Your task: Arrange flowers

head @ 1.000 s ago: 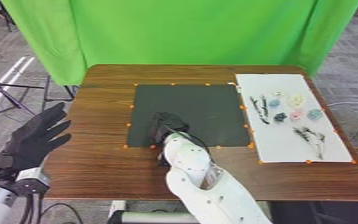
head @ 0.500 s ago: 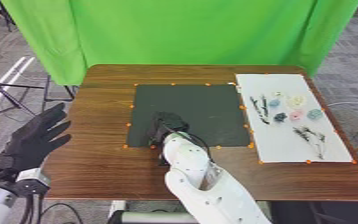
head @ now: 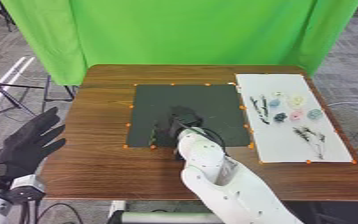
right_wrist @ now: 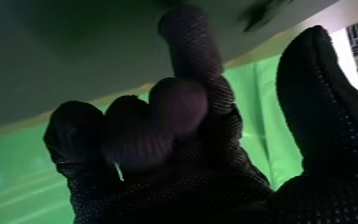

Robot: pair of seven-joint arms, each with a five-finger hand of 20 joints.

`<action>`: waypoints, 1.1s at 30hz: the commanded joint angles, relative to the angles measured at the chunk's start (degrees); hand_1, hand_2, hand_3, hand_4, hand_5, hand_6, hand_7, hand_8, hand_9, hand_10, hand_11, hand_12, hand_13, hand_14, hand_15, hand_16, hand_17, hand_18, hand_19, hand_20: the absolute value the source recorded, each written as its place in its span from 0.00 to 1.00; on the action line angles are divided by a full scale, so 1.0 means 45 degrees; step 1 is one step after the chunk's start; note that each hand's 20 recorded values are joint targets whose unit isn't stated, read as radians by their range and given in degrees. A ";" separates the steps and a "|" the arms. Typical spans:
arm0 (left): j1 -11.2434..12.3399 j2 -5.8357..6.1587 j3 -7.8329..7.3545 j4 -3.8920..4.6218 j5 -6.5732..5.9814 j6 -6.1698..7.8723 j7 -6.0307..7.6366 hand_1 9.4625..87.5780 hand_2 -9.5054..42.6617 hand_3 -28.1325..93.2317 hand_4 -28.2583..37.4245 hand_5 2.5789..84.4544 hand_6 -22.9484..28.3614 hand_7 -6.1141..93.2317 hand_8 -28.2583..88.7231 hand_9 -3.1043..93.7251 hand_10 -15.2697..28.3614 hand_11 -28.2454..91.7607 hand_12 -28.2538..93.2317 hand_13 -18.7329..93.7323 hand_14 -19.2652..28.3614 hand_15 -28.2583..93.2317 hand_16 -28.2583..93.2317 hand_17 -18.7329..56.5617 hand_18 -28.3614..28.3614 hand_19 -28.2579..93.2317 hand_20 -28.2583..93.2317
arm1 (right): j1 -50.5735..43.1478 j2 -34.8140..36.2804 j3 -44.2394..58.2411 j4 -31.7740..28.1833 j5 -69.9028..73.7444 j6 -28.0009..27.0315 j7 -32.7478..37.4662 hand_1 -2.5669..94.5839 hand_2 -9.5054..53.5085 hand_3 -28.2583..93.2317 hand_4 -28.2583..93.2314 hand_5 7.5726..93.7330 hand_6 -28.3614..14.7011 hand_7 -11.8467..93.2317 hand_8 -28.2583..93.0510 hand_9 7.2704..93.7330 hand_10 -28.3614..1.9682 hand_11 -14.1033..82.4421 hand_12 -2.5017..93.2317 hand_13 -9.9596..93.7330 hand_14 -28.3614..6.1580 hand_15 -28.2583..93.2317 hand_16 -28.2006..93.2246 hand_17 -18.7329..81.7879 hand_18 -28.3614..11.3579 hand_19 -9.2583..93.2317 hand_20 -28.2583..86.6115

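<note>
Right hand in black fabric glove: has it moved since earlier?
Yes, the right hand shifted rightward over the black rectangular mat, toward the white sheet.

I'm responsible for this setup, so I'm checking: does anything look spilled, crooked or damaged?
Nothing stands out. The flowers lie on the white sheet, and a thin sprig lies on the dark mat, left of the right hand.

left hand (head: 20, 150) chilling far left, fingers (head: 39, 123) loosely spread. right arm (head: 233, 200) angled in from bottom, right hand (head: 184, 118) near middle, thumb (right_wrist: 313, 95) straight, one finger (right_wrist: 190, 45) extended, others kinda bent
</note>
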 commanded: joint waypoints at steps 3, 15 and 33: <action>0.0491 -0.0451 -0.0346 -0.0278 0.0149 0.0073 0.0282 0.18 0.09 0.80 0.00 0.22 0.46 0.24 0.16 0.20 0.55 0.31 0.41 0.27 0.64 0.33 0.31 0.07 0.83 0.52 0.31 | -0.0957 0.4548 0.2687 -0.2411 0.1008 0.2143 0.0848 0.27 0.05 0.88 0.03 0.72 0.60 0.52 0.14 0.74 0.50 0.79 0.54 0.74 0.46 0.93 0.55 0.55 0.15 1.00 0.79; 0.0515 -0.0500 -0.0404 -0.0276 0.0148 0.0062 0.0339 0.18 0.09 0.80 0.00 0.23 0.46 0.24 0.16 0.20 0.55 0.31 0.41 0.27 0.64 0.33 0.31 0.07 0.83 0.52 0.31 | -0.5257 0.7983 0.7903 -0.4236 0.1574 0.1186 0.2568 0.26 0.00 0.86 0.00 0.69 0.59 0.51 0.14 0.73 0.49 0.76 0.52 0.73 0.47 0.90 0.54 0.53 0.16 1.00 0.76; 0.0742 -0.0636 -0.0466 -0.0386 0.0163 0.0166 0.0459 0.18 0.09 0.80 0.00 0.22 0.46 0.24 0.16 0.20 0.55 0.31 0.41 0.27 0.64 0.33 0.31 0.07 0.83 0.52 0.31 | -0.7658 0.8315 1.0334 -0.3883 0.2765 -0.2086 0.3684 0.22 0.00 0.82 0.00 0.60 0.55 0.49 0.14 0.63 0.46 0.74 0.50 0.66 0.41 0.87 0.52 0.47 0.14 0.98 0.72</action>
